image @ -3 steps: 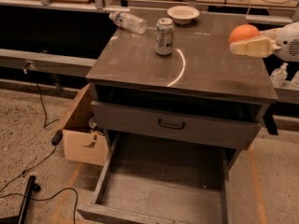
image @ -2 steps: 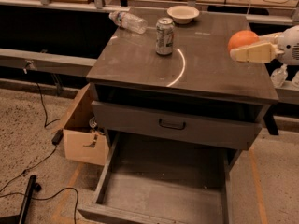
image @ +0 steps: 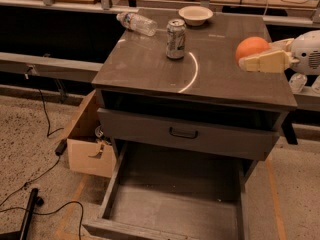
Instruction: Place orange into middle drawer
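Note:
The orange is held in my gripper, which is shut on it above the right side of the cabinet top. A pale finger runs along the orange's near side. The middle drawer is pulled out wide open at the bottom front of the cabinet, with low side walls and a bare floor. It lies below and to the left of the gripper. Nothing is in it.
A soda can, a lying water bottle and a pale bowl stand on the cabinet top. A drawer with a grey front and black handle juts out slightly above the open drawer. A cardboard box and cables are at the left.
My gripper with the orange has moved a little to the left over the cabinet top. The drawers and the other things have not moved.

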You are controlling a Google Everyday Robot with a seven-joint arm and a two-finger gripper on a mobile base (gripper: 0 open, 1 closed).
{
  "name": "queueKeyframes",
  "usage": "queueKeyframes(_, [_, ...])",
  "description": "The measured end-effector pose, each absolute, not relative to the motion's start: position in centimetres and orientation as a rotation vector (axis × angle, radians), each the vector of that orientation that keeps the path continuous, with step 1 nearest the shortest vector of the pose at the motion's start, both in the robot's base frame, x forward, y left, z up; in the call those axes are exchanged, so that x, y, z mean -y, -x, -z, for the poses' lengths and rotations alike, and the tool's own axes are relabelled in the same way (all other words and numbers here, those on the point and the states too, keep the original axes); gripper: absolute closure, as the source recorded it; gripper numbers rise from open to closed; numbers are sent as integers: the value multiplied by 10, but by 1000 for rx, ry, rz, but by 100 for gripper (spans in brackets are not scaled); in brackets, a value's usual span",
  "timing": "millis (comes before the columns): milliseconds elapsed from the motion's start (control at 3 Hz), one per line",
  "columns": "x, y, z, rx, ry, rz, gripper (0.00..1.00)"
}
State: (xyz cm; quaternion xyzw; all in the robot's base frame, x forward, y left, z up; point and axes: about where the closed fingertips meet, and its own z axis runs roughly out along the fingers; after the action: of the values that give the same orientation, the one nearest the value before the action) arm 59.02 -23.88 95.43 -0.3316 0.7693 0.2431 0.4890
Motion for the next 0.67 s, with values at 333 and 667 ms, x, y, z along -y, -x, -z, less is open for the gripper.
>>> queueKeyframes(333, [202, -545, -955, -1855, 847, -673, 100])
queueKeyframes(667, [158, -494, -922, -1845, 903, -742, 100])
